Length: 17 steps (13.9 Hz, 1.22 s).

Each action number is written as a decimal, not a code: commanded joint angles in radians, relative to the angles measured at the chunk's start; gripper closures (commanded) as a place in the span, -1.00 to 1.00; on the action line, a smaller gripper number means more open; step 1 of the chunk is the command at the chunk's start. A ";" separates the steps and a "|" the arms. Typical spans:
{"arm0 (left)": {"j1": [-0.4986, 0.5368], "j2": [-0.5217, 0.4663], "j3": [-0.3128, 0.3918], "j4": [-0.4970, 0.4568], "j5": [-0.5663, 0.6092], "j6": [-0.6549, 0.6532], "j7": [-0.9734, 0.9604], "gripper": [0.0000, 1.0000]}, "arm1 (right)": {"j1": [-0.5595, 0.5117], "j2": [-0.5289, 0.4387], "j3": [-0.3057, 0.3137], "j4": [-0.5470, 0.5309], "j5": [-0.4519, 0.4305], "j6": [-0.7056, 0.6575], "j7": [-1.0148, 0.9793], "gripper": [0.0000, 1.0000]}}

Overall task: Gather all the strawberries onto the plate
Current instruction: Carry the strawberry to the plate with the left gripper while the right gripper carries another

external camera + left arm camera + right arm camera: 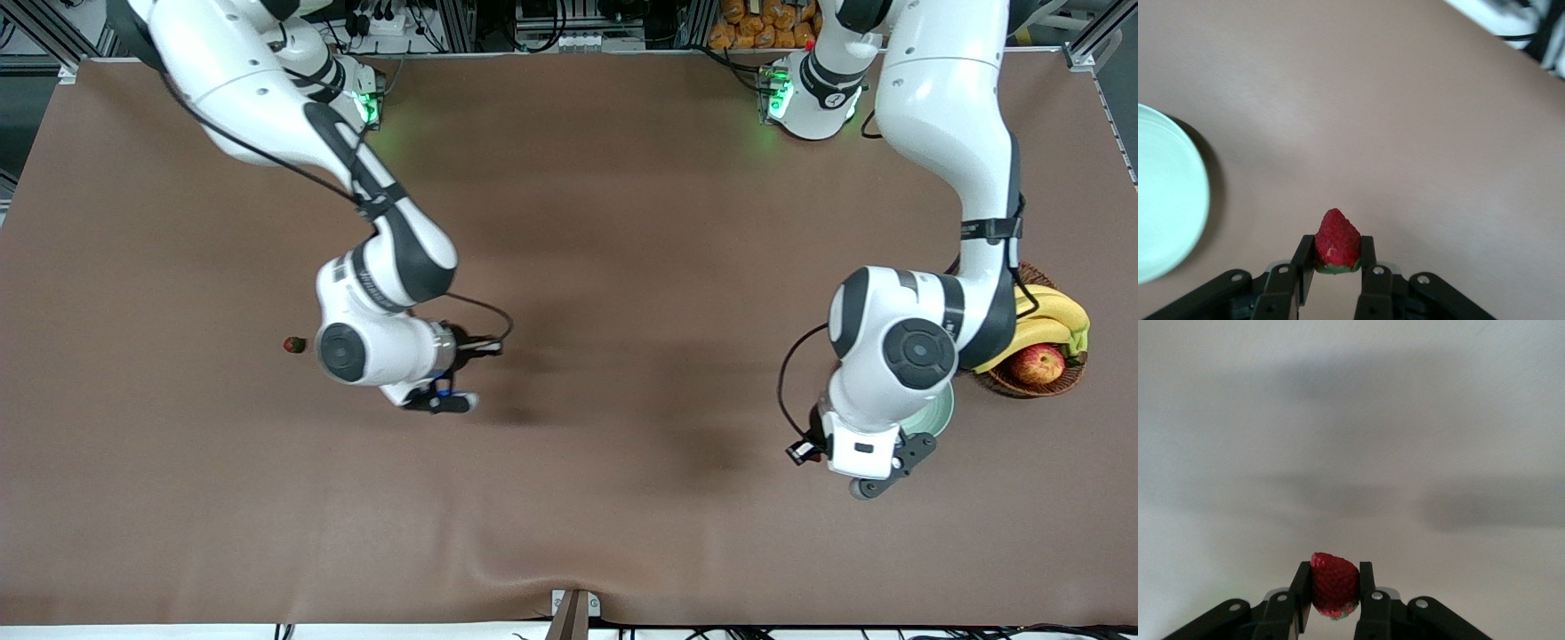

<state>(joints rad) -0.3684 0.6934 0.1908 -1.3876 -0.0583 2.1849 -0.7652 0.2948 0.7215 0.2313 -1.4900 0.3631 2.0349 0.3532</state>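
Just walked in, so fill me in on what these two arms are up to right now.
Both arms are gathering strawberries for the plate. The left gripper has its jaws shut on one strawberry and hangs over the table right beside the pale green plate, which sits next to the fruit basket at the left arm's end. The right gripper holds a second strawberry over the middle of the table. A third strawberry lies on the table toward the right arm's end.
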 commanded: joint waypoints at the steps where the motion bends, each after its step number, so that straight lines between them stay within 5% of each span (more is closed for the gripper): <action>1: 0.066 -0.012 -0.008 -0.039 0.020 -0.048 0.105 1.00 | 0.053 0.013 -0.017 -0.004 0.057 0.002 0.012 0.95; 5: 0.140 -0.012 -0.008 -0.044 0.020 -0.154 0.268 1.00 | 0.139 0.047 -0.027 -0.027 0.057 0.004 0.016 0.91; 9: 0.164 -0.011 -0.008 -0.100 0.020 -0.175 0.329 1.00 | 0.216 0.075 -0.053 -0.029 0.051 0.065 0.062 0.65; 11: 0.177 0.006 -0.008 -0.111 0.020 -0.175 0.340 1.00 | 0.240 0.098 -0.076 -0.027 0.051 0.077 0.062 0.31; 15: 0.200 0.035 -0.008 -0.126 0.022 -0.169 0.356 1.00 | 0.230 0.095 -0.083 -0.030 0.050 0.140 0.062 -0.78; 17: 0.206 0.055 -0.008 -0.125 0.023 -0.163 0.356 1.00 | 0.208 0.060 -0.115 -0.027 0.053 0.130 0.061 -1.00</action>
<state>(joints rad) -0.1752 0.7396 0.1899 -1.5107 -0.0582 2.0176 -0.4232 0.5241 0.8211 0.1462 -1.5128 0.4026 2.1732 0.4094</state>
